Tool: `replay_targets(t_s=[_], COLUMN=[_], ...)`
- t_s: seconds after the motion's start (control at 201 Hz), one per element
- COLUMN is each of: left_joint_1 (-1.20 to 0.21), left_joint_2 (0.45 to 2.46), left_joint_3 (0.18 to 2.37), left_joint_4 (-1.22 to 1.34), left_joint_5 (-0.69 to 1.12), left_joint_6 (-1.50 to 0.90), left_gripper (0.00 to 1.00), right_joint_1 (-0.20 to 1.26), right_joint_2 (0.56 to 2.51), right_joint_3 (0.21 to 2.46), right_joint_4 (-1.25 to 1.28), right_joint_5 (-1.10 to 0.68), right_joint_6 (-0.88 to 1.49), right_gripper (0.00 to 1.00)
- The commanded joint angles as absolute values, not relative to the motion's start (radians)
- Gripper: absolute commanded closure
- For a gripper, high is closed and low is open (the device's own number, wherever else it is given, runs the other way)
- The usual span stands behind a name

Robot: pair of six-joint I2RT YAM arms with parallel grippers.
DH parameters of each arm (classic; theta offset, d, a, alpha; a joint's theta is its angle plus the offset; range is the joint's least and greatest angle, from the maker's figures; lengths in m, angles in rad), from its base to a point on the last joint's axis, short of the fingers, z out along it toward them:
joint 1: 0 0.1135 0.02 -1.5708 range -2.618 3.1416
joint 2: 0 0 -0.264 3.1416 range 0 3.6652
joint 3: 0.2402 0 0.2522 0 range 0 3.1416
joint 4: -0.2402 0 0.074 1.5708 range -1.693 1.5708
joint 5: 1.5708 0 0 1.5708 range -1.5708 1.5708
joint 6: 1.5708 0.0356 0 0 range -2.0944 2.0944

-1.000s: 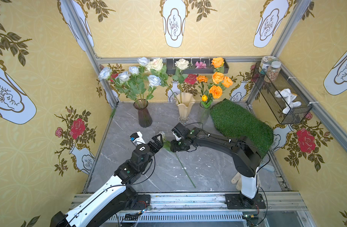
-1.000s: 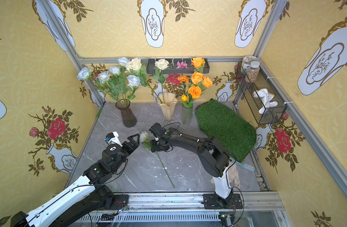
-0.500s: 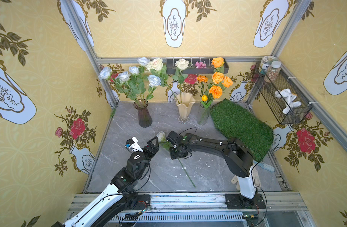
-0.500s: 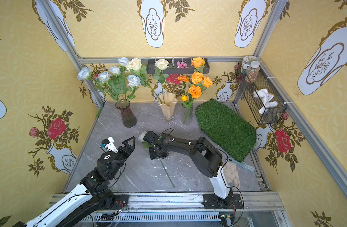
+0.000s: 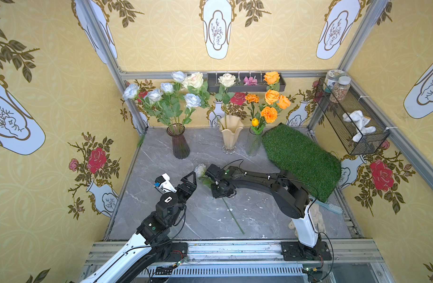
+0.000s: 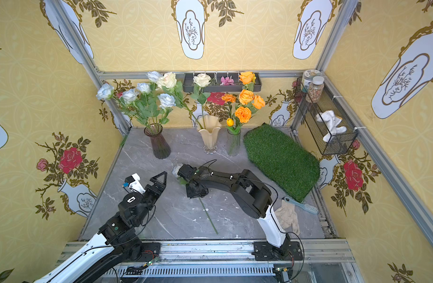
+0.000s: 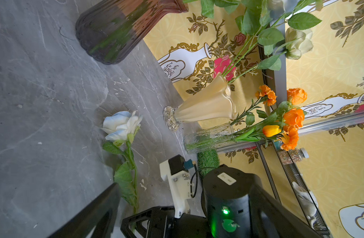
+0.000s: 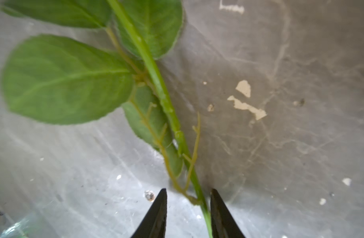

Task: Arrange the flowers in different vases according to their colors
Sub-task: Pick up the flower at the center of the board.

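Observation:
A pale blue-white rose (image 5: 200, 169) lies on the grey table, its long green stem (image 5: 232, 215) running toward the front edge. My right gripper (image 5: 219, 192) points down over the stem just in front of the leaves. In the right wrist view the gripper (image 8: 188, 192) is open, its jaws narrowly apart either side of the stem (image 8: 156, 76), which rests against one finger. My left gripper (image 5: 180, 182) hovers wide open and empty just left of the bloom (image 7: 121, 125). At the back stand the purple-brown vase (image 5: 180, 144) with pale blue roses (image 5: 166, 98), the cream vase (image 5: 230, 134) with cream roses (image 5: 226, 79), and the clear vase (image 5: 254, 144) with orange flowers (image 5: 272, 96).
A green grass mat (image 5: 299, 156) slopes along the right side. A wire basket (image 5: 353, 122) with jars hangs on the right wall. A brush (image 5: 330, 207) and a cloth (image 5: 316, 218) lie by the right arm's base. A grey wall tray (image 5: 246, 84) holds pink blossoms.
My right gripper has come toward the front and down over the stem, its jaws narrowing around it. The left arm has drawn back a little. The rose has stayed put.

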State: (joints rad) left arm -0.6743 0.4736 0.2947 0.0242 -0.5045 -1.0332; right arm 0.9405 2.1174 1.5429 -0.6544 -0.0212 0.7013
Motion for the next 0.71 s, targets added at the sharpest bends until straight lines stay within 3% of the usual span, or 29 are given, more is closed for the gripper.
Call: replay_targets(t_s=[0.0,0.075,0.324,0.588,0.702], left_joint_1=[-0.675,-0.675,-0.675,-0.675,-0.675], left_joint_2=[0.474,0.465,0.408,0.42,0.478], left_joint_3=[0.291,0.294,0.28,0.284,0.286], left_joint_4=[0.036,0.024,-0.009,0.003,0.079], left_joint_5=[-0.509,-0.506,-0.511,-0.483,-0.429], left_joint_6=[-1.039,-1.04,-1.06,-1.054,-1.017], left_gripper=[0.01,0.01,0.01,0.01,0.0], right_joint_1=[0.941,0.945,0.945,0.918,0.853], right_joint_2=[2.142,2.156,2.162,2.047,1.967], right_joint_3=[1.566,1.583,1.597,1.486,1.355], right_joint_4=[-0.699,-0.717,-0.732,-0.586,-0.351], right_joint_5=[0.002,0.008,-0.001,-0.115,-0.353], right_joint_6=[0.695,0.696,0.687,0.643,0.619], right_gripper=[0.63,0.65,1.0,1.0,1.0])
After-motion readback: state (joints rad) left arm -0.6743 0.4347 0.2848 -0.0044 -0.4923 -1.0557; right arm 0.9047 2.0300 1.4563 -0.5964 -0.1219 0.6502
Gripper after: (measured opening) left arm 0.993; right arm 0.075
